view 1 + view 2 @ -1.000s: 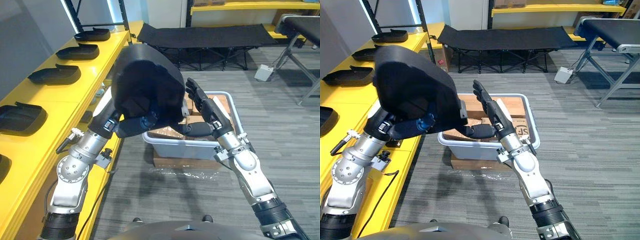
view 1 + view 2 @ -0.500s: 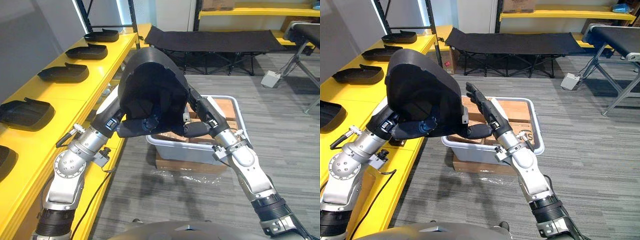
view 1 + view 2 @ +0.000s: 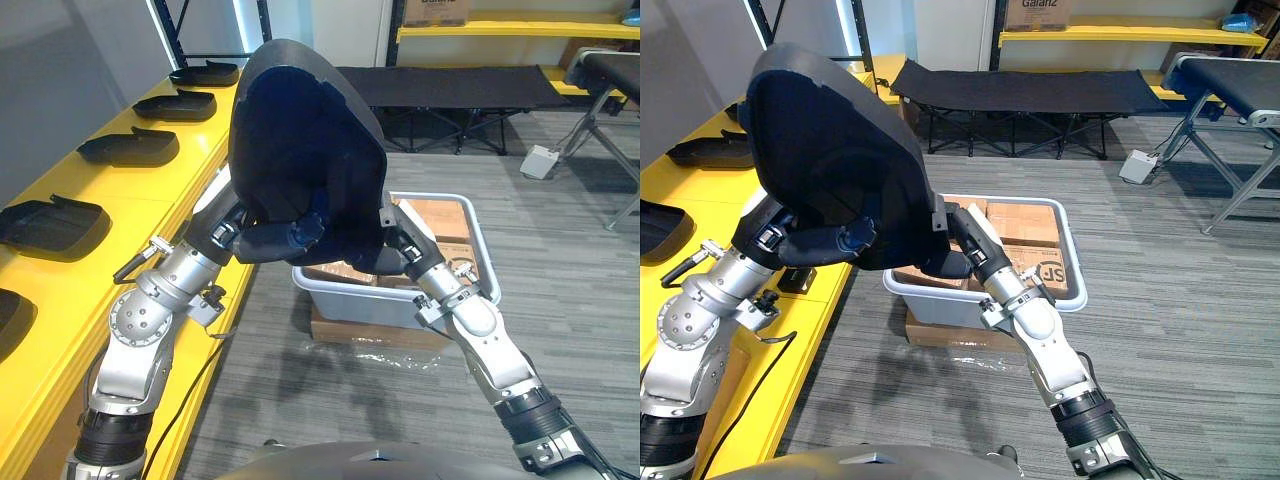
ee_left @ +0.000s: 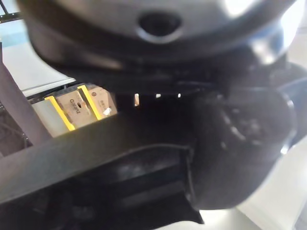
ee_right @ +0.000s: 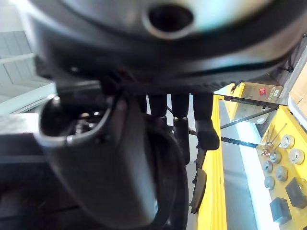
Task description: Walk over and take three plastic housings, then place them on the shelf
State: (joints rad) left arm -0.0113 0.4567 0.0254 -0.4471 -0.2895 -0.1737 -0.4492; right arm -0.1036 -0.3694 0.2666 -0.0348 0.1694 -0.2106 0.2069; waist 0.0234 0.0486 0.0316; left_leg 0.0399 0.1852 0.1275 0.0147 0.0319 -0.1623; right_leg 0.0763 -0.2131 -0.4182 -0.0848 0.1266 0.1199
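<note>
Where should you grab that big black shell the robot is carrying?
By its lower rim, from both sides. The housing is a wide, smooth dome, likely too broad for one hand. The left hand curls round the rim at the bottom, while the right hand closes round the other side.

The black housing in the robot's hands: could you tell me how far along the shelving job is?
Done: a row of housings lies on the yellow shelf; who placed them is unclear. In hand: one housing, gripped by the left hand and braced by the right hand, raised beside the shelf. Left: setting it down.
</note>
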